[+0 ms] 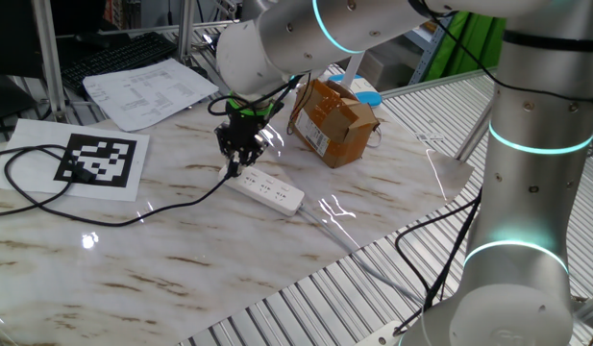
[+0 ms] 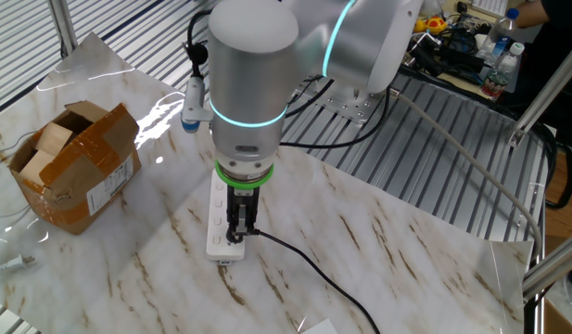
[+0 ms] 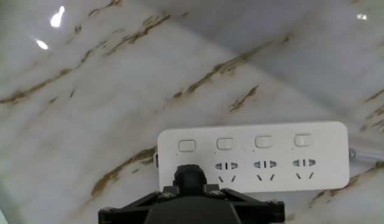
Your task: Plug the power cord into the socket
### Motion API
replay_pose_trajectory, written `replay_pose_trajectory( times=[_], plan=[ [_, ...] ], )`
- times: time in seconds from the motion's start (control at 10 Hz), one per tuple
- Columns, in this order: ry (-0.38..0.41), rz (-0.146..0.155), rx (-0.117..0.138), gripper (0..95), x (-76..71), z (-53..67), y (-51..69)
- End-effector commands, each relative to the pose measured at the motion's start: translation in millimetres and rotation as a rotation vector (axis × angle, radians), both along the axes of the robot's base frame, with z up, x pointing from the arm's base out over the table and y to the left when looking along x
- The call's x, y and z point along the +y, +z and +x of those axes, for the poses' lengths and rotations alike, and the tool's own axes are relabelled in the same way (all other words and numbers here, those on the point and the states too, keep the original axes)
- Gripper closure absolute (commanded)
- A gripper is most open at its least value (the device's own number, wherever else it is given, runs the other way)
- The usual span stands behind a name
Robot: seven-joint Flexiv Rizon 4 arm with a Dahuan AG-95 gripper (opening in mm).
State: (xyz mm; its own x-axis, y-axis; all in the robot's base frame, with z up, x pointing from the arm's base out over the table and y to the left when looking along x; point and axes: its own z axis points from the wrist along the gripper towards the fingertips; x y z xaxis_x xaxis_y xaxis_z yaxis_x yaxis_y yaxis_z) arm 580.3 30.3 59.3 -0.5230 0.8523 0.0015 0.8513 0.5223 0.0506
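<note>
The pincer (image 2: pixel 237 229) points straight down over one end of the strip (image 1: pixel 267 189), closed on the black plug (image 3: pixel 189 177), which sits at the end outlet; whether the plug is pushed fully home cannot be told. In the hand view the strip shows four white buttons in a row and three free outlets beside the plug, with no readable brand. The cord (image 1: pixel 104 212) runs from the plug across the marble-patterned counter (image 1: pixel 181 259) in a loose curve toward its left edge, looping over the printed sheet with a black-and-white square marker (image 1: pixel 100 160). The strip's grey-white lead (image 1: pixel 358 252) leaves its other end toward the counter's near right edge. Beyond the strip stands an open cardboard box (image 1: pixel 332 120) with a white label whose print is too small to read. At the counter's far edge lies a paper (image 1: pixel 149 90) with fine text, also illegible.
</note>
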Motion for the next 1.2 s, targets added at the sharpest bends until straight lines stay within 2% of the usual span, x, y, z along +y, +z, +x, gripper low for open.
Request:
replay_pose_trajectory(
  times=[0.1, 1.2],
  plan=[
    [0.0, -0.006, -0.001, 95.0, 1.4, 1.1, -56.9],
    [0.013, -0.002, 0.003, 95.0, 2.1, 1.4, -59.2]
  ],
)
